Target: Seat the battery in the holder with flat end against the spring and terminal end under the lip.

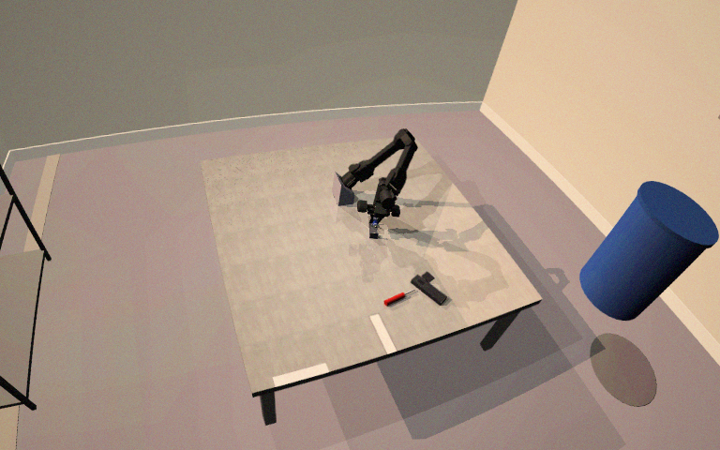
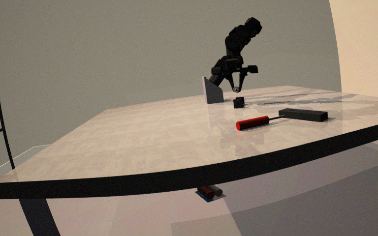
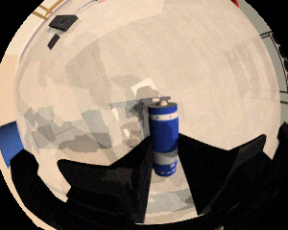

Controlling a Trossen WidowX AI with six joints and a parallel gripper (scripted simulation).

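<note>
I have the gripper (image 2: 236,88) closed most of the way on the battery (image 3: 163,137), a blue cylinder with a grey cap, clamped across its body between the two dark fingers; in the wrist view it points away from the camera, out over the pale table (image 1: 275,267). From the side, the arm (image 2: 235,49) is folded over and the gripper hangs above the small black holder (image 2: 238,102), with open air between battery and holder. The holder sits on the table just beside the grey wedge-shaped base (image 2: 212,92). I cannot tell from these views how the battery's ends line up with the spring or the lip. Nearer the front edge lie a red-handled screwdriver (image 2: 252,122) and a flat black block (image 2: 303,114), its tip touching the block's end. A blue barrel (image 1: 648,250) stands on the floor off to the side of the table.
</note>
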